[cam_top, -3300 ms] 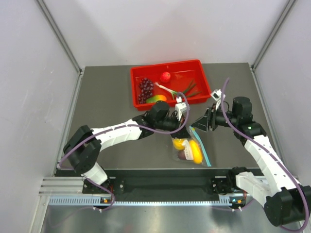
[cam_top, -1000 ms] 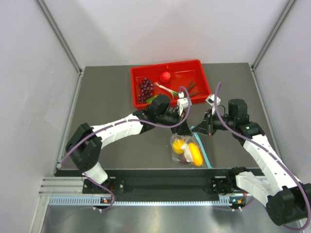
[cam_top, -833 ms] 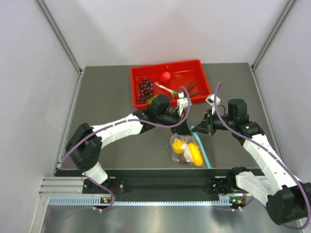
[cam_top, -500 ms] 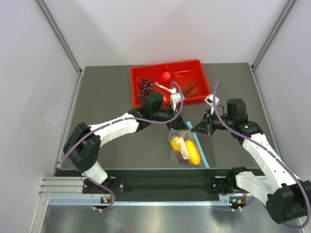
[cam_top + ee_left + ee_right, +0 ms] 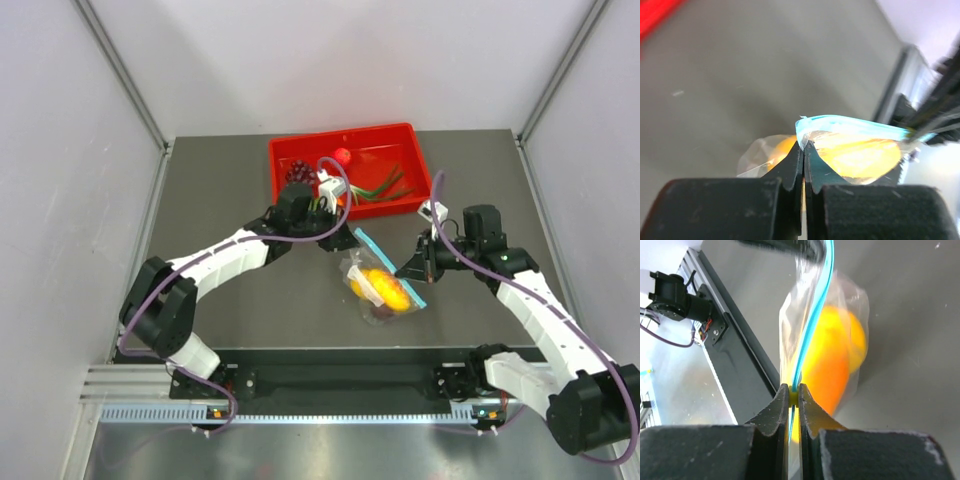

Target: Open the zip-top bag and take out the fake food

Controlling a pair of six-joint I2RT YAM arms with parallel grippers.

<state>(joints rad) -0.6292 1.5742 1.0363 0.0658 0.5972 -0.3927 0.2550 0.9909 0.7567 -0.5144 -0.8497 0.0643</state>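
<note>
Overhead, grey tabletop (image 5: 220, 200), pale walls (image 5: 350, 60), red tray (image 5: 400, 150), both jaws pinching zip-top bag (image 5: 378, 285)

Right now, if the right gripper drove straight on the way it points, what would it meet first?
The right gripper is shut on the zip-top bag at its teal strip, so the bag and the orange fruit inside come first; the left gripper likely lies beyond, depth unclear.

Crinkly, glossy clear plastic zip-top bag (image 5: 358, 271); smooth plastic fake food (image 5: 386, 289); matt table (image 5: 220, 200); shiny plastic tray (image 5: 400, 160)
</note>
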